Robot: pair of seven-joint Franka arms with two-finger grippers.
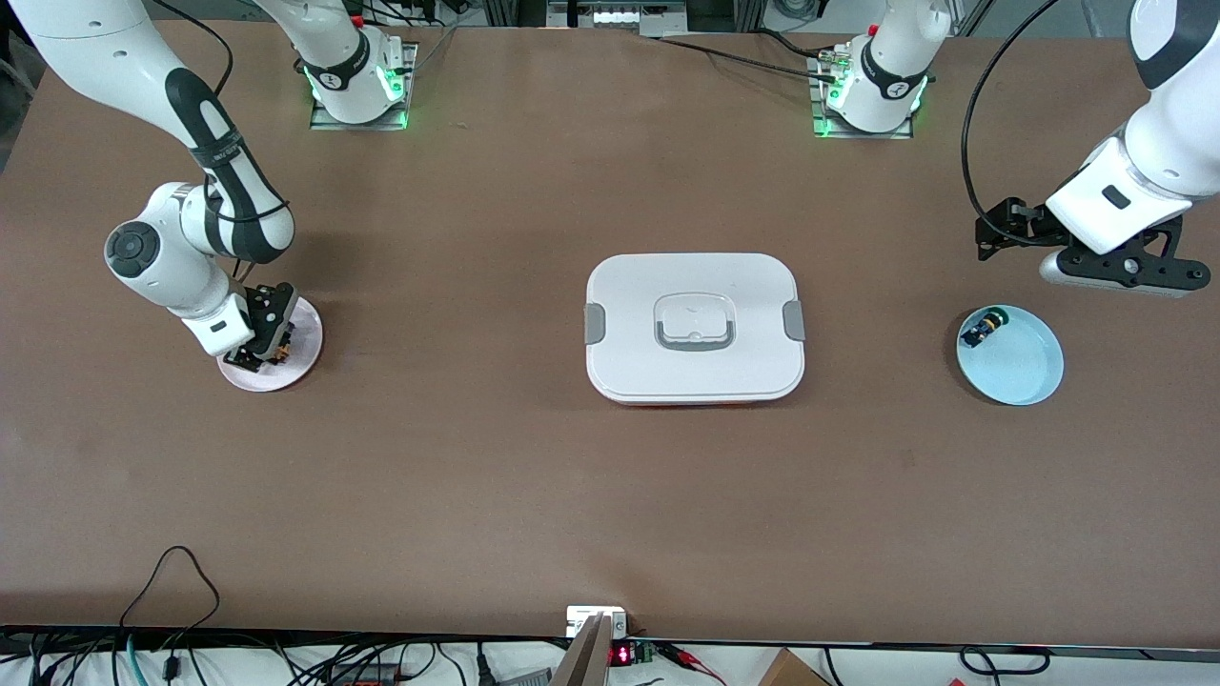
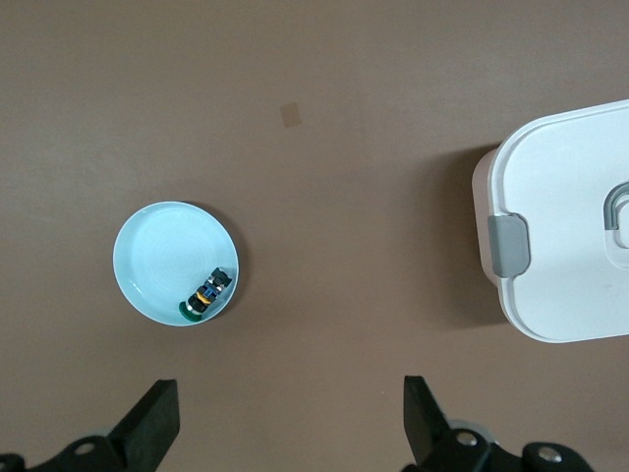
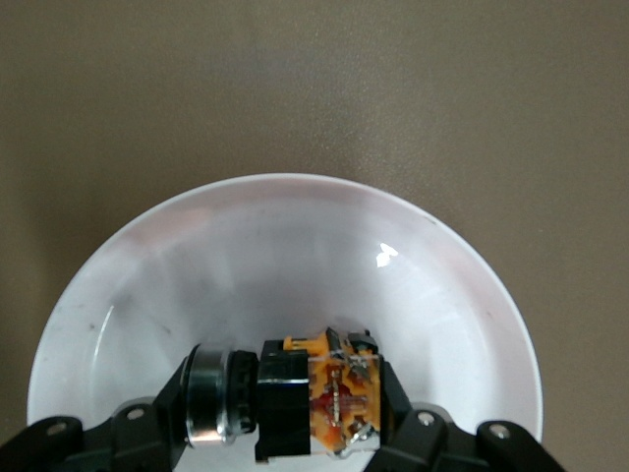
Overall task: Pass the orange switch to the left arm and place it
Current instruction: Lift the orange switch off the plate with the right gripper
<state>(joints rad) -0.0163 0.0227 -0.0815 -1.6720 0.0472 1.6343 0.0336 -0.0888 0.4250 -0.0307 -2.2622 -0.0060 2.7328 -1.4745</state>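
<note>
The orange switch (image 3: 329, 398), a black block with an orange part and a silver end, lies on its side in the pink plate (image 3: 285, 246) at the right arm's end of the table. My right gripper (image 3: 295, 413) is down in that plate and shut on the switch, one finger at each end. In the front view the right gripper (image 1: 262, 345) hides most of the switch (image 1: 283, 357). The white box (image 1: 629, 329) sits mid-table between the plates. My left gripper (image 2: 290, 423) hangs open and empty over bare table beside the blue plate (image 2: 162, 251).
In the blue plate (image 1: 1025, 367) at the left arm's end lies a small black switch (image 1: 982, 329) with blue and yellow-green parts. The box (image 2: 570, 226) has grey side clips and a recessed handle. Cables and electronics line the table edge nearest the front camera.
</note>
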